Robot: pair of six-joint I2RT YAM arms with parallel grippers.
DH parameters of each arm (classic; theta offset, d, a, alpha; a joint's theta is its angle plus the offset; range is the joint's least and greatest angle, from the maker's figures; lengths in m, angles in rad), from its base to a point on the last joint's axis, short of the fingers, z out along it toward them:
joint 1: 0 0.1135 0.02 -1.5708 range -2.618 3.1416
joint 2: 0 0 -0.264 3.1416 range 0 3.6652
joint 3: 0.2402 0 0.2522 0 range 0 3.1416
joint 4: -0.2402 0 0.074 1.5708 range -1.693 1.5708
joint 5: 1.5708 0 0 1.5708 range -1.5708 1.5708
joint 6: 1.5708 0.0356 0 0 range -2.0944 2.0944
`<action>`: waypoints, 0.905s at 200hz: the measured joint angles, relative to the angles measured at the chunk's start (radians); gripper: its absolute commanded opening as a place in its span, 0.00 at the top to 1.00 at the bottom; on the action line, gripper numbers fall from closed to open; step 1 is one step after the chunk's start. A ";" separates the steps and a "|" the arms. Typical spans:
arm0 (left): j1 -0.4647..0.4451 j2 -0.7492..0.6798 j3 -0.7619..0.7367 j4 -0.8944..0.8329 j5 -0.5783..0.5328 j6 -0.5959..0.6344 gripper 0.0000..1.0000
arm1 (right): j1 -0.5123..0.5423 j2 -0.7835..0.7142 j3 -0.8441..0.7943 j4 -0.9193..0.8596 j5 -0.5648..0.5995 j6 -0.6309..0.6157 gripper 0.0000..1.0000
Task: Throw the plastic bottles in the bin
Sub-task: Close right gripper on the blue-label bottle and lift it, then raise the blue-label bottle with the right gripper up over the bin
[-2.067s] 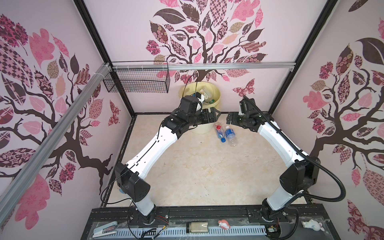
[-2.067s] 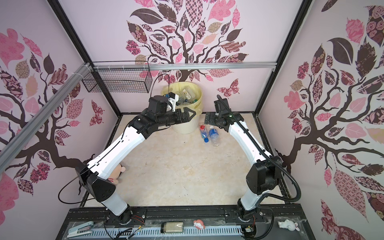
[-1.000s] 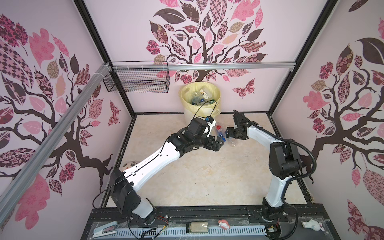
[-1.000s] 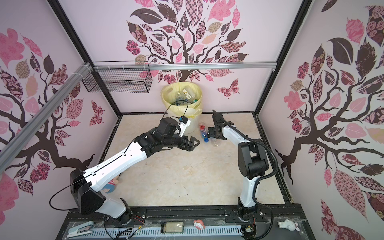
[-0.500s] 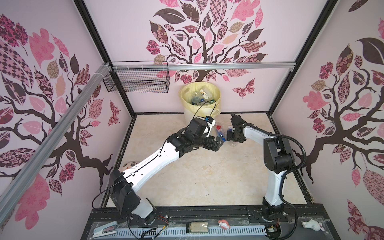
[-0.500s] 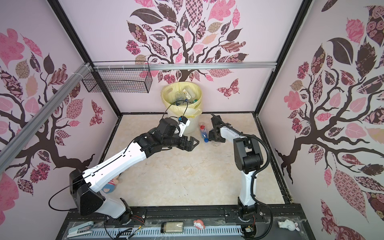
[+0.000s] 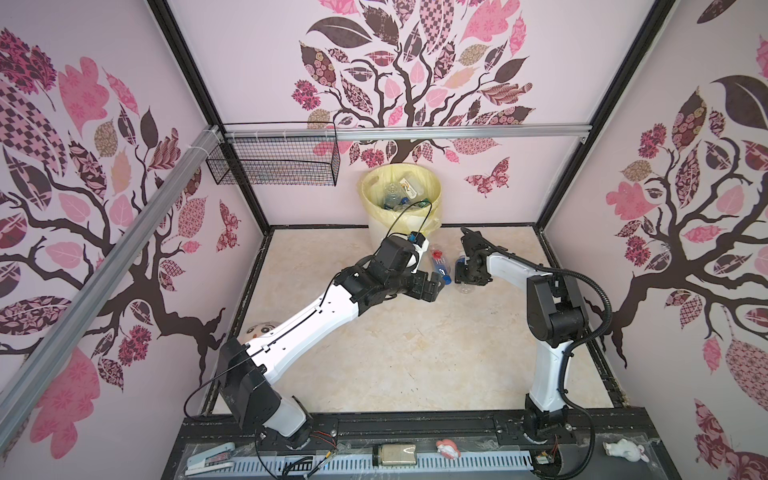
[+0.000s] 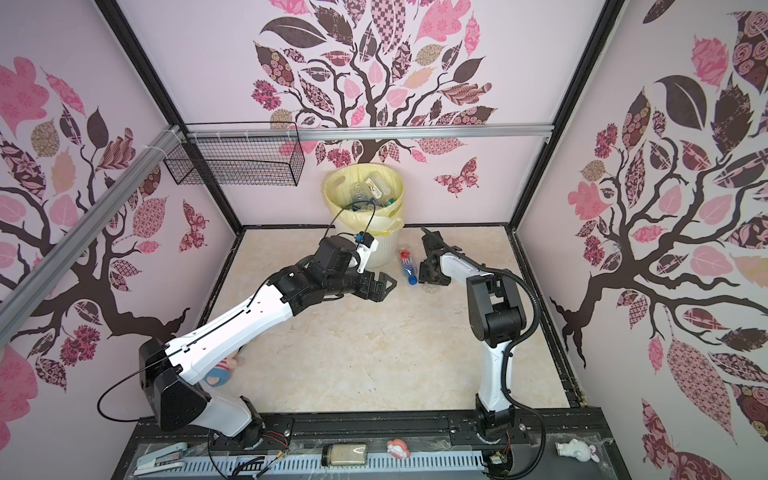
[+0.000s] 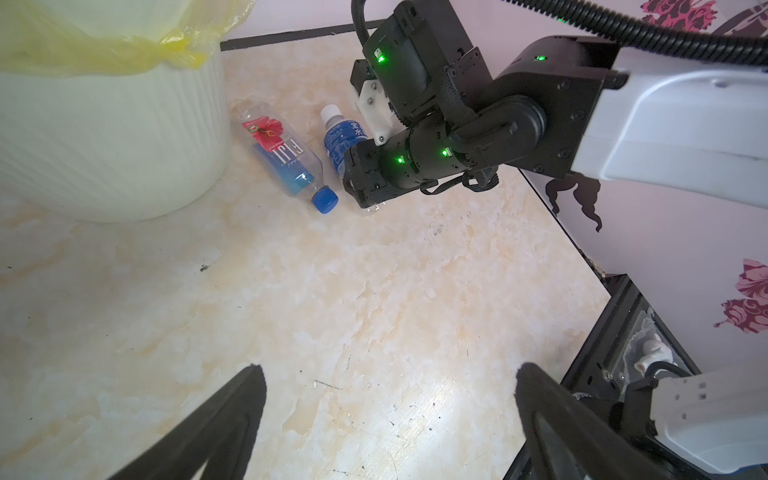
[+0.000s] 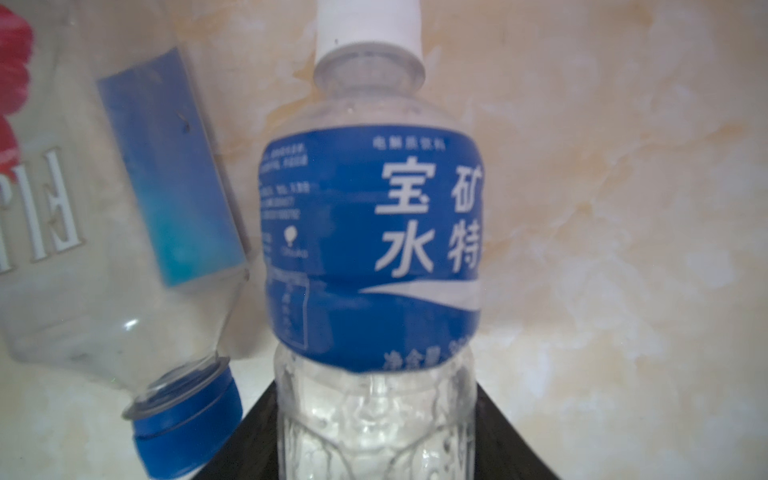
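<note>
1. Two items lie on the floor [image 9: 374,291] just right of the bin [image 9: 108,137]: a white-capped bottle [image 10: 370,249] and a blue-capped bottle [image 9: 286,160], side by side.
2. Right gripper [image 10: 376,395]: fingers pressed against the white-capped bottle's clear lower body; the bottle rests on the floor.
3. Left gripper [image 9: 390,370]: fingers spread wide, empty, near the blue-capped bottle.
4. Handling: both bottles look empty, light, thin-walled and slippery. Grip across mid-body, gently, not the cap.
</note>
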 measured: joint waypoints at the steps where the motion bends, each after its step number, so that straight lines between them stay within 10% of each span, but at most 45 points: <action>1: 0.000 0.000 0.000 0.000 -0.002 -0.001 0.03 | 0.000 -0.001 0.000 -0.002 0.000 0.000 0.43; 181: 0.008 0.101 0.346 -0.161 -0.231 -0.123 0.03 | 0.000 -0.244 0.429 -0.076 -0.077 0.053 0.43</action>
